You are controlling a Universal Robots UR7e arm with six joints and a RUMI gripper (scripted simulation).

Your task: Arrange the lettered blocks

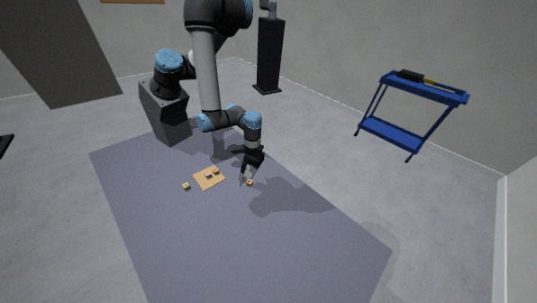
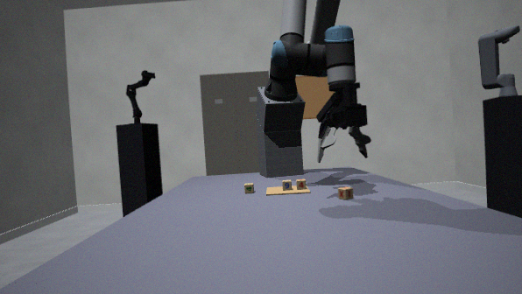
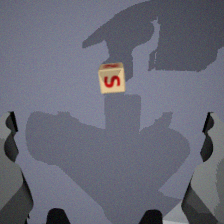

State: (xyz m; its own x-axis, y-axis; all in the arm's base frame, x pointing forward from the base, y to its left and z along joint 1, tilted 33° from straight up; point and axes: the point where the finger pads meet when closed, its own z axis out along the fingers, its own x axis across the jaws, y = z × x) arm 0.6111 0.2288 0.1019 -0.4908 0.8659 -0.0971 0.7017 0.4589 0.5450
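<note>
A tan mat [image 1: 209, 179] lies on the grey-violet sheet; it also shows in the exterior view [image 2: 287, 191]. Two blocks stand on it: one with blue marks [image 2: 286, 185] [image 1: 208, 174] and one with red marks [image 2: 300, 184] [image 1: 216, 170]. A block with green marks [image 1: 186, 185] [image 2: 249, 188] lies off the mat on its far side from the gripper. A block with a red S on top [image 3: 111, 78] [image 1: 249, 182] [image 2: 345, 192] lies off the mat. My gripper [image 2: 343, 146] [image 1: 244, 174] hangs open and empty above this block. In the wrist view the block is ahead of the fingers.
The robot's base pedestal [image 1: 164, 108] stands behind the mat. A blue cart [image 1: 412, 110] stands at the right. Black pedestals with devices stand at the room's sides [image 2: 139, 166] [image 2: 504, 153].
</note>
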